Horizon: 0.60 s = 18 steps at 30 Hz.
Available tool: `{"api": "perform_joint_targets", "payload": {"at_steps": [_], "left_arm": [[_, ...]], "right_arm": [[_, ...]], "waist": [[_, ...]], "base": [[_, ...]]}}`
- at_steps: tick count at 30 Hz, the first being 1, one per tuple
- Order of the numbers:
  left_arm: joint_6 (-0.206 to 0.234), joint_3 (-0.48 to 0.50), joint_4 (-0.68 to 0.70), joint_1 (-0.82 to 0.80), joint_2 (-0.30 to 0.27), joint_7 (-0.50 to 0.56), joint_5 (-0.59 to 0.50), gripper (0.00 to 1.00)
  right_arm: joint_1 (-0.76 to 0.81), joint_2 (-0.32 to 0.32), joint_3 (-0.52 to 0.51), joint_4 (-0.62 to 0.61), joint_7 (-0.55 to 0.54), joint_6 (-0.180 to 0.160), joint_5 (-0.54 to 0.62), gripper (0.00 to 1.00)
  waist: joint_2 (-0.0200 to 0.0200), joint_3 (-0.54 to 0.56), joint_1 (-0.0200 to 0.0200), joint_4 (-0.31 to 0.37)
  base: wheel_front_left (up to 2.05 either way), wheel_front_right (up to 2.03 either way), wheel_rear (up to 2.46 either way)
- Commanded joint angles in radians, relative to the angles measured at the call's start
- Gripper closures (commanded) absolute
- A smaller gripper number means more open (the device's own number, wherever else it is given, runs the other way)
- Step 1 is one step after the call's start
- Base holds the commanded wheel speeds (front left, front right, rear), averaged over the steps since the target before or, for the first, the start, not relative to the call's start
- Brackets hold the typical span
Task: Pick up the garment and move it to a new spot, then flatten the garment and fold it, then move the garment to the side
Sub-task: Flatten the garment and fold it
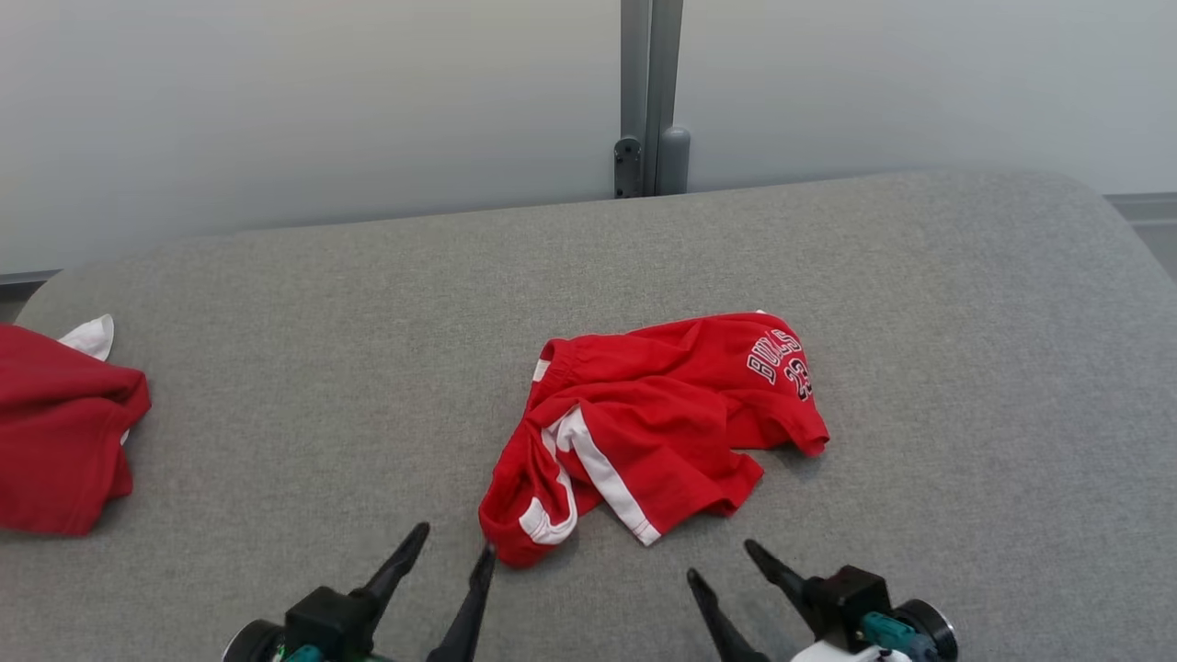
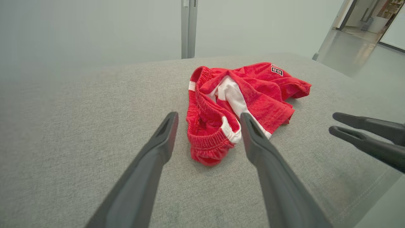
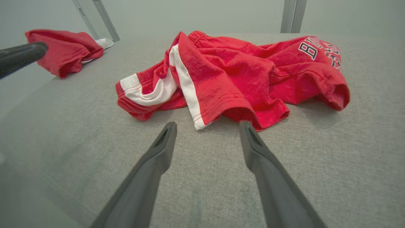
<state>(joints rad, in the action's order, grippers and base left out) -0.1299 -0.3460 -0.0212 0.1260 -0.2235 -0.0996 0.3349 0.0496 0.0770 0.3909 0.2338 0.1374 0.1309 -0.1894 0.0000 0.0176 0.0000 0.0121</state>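
Garment (image 1: 644,432): crumpled red knit shorts with white side stripes and black-and-white BULLS lettering (image 1: 777,360) on one leg. It sits mid-frame in the head view, on a grey woven padded surface (image 1: 276,368). It's bunched, the legs are lapped over each other, and the gathered elastic waistband (image 2: 208,144) curls toward the bottom of the frame.

Handling, my guess: light and limp with no stiffness, so it will sag from whatever point I pinch. It looks neither slippery nor fragile, though it may drag a bit on the woven cover. Best hold is probably the waistband, a thick ridge standing up off the surface. For my other side, the stitched leg hem (image 3: 253,118) is closest. Taking two spread points should let it hang open for flattening.

My left claw (image 1: 454,541) is at the lower left of the head frame, fingers spread wide, nothing in it. Its inner tip is just beside the lowest lump of waistband; I can't tell if it touches. In the left wrist view (image 2: 208,116) that lump sits between my two tips.

My right claw (image 1: 722,559) is lower right of centre, also spread and empty. It is near the hem but apart from it, and the hem lies just past the tips in the right wrist view (image 3: 207,124).

A second red folded cloth (image 1: 55,441) lies at the left edge, well apart.
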Motion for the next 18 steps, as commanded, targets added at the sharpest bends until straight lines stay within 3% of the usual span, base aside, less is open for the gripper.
{"api": "perform_joint_targets", "payload": {"at_steps": [1,6,11,18], "left_arm": [[0.000,-0.025,0.006,-0.032,-0.020,0.027,0.018,0.00],[0.000,-0.105,0.009,-0.123,-0.054,0.114,0.041,0.00],[0.000,-0.164,0.007,-0.211,-0.075,0.168,0.061,0.00],[0.000,-0.195,-0.019,-0.279,-0.087,0.202,0.075,0.00]], "right_arm": [[-0.020,0.004,0.027,0.011,-0.022,0.000,-0.017,0.00],[-0.104,-0.005,0.085,0.043,-0.074,0.000,-0.040,0.00],[-0.178,-0.016,0.073,0.089,-0.094,0.000,-0.036,0.00],[-0.237,-0.023,0.092,0.132,-0.092,0.000,-0.051,0.00]], "waist": [[0.0000,-0.029,0.0000,0.008],[0.0000,-0.110,0.0000,0.020],[0.0000,-0.183,0.0000,0.022],[0.0000,-0.234,0.0000,0.013]], "base": [[0.00,0.00,0.00],[0.00,0.00,0.00],[0.00,0.00,0.00],[0.00,0.00,0.00]]}}
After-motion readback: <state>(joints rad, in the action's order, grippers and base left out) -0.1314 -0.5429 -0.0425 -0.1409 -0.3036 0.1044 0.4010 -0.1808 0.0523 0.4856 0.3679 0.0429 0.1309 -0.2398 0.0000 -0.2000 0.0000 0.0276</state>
